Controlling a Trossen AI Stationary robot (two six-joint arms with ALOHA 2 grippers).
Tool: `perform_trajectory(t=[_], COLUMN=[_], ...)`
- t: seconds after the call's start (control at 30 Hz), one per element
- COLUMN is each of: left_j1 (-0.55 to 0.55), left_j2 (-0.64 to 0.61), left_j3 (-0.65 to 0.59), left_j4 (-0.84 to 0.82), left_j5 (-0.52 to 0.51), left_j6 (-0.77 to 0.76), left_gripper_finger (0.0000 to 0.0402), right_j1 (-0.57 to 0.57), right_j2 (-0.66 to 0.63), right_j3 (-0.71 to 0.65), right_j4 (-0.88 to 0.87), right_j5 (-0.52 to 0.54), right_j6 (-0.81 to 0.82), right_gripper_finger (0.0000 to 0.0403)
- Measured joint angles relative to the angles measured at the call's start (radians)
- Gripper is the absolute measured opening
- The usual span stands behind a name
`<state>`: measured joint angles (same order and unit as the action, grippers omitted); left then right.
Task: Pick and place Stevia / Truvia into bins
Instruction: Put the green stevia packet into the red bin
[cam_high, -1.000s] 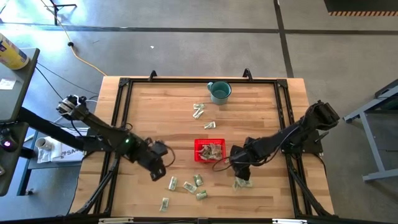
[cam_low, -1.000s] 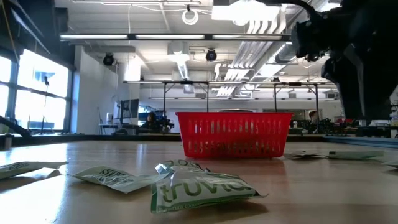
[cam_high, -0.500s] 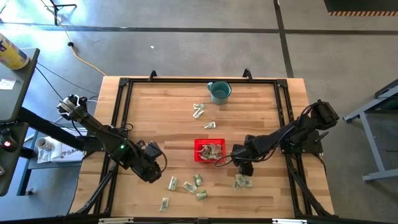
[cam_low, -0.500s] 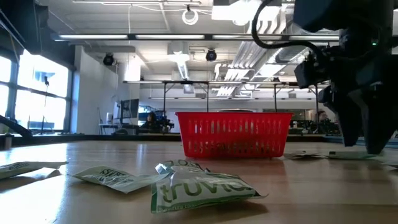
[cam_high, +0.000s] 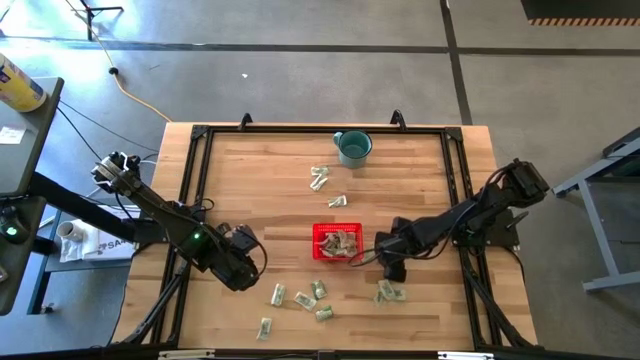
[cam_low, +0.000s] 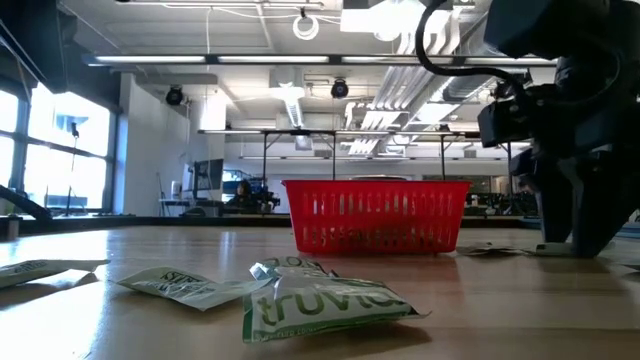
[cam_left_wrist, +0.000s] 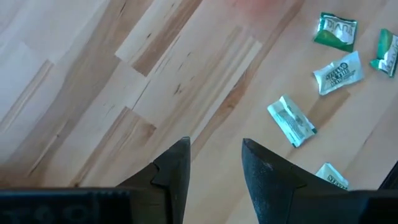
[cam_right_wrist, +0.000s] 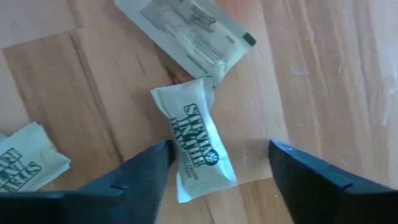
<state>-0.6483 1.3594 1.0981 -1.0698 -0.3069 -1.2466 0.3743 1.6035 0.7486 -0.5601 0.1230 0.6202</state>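
The red basket (cam_high: 318, 232) stands mid-table with some packets inside. My right gripper (cam_right_wrist: 221, 149) is open just right of the basket, low over the table (cam_low: 572, 238). Its fingers stand on either side of a pale Stevia packet (cam_right_wrist: 196, 148) that lies flat on the wood, with two more packets (cam_right_wrist: 186, 31) beside it. My left gripper (cam_left_wrist: 214, 149) is open over bare wood, left of the basket (cam_high: 240, 268). Loose packets (cam_high: 300, 297) lie near the table's near edge, and others (cam_high: 320, 178) lie flat toward the far side.
A teal mug (cam_high: 352, 147) stands near the far edge. In the left wrist view, several packets (cam_left_wrist: 292, 121) lie ahead of the fingers. A Truvia packet (cam_low: 320, 300) lies close in the low view. A black frame (cam_high: 190, 180) runs along the table's edges.
My right gripper has come down beside the basket to just above the table, over the packets there. My left gripper has drawn back a little toward the table's left edge and turned.
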Motion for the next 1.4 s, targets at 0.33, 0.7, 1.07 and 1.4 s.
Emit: perform_trajectory(t=[0.33,0.7,1.07,1.4], left_j1=[0.0,0.0,0.0,0.0], left_j2=[0.0,0.0,0.001,0.017], left_j3=[0.0,0.0,-0.068,-0.273], left_j4=[-0.005,-0.004,0.066,0.544], left_j5=[0.0,-0.001,0.066,0.187], left_j6=[-0.008,-0.008,-0.081,-0.322], left_gripper_finger=[0.0177,0.0177,0.0177,0.0177], right_j1=[-0.018,-0.092,-0.234,-0.161], right_j2=[0.003,-0.081,0.114,0.132], right_j3=[-0.001,0.244,0.431,0.535], right_j4=[0.009,-0.05,-0.025,-0.151], right_j5=[-0.081,0.012,-0.256,-0.136], right_j6=[-0.017,0.102,0.05,0.131], right_gripper_finger=[0.0033,0.0008,0.0065,0.0261])
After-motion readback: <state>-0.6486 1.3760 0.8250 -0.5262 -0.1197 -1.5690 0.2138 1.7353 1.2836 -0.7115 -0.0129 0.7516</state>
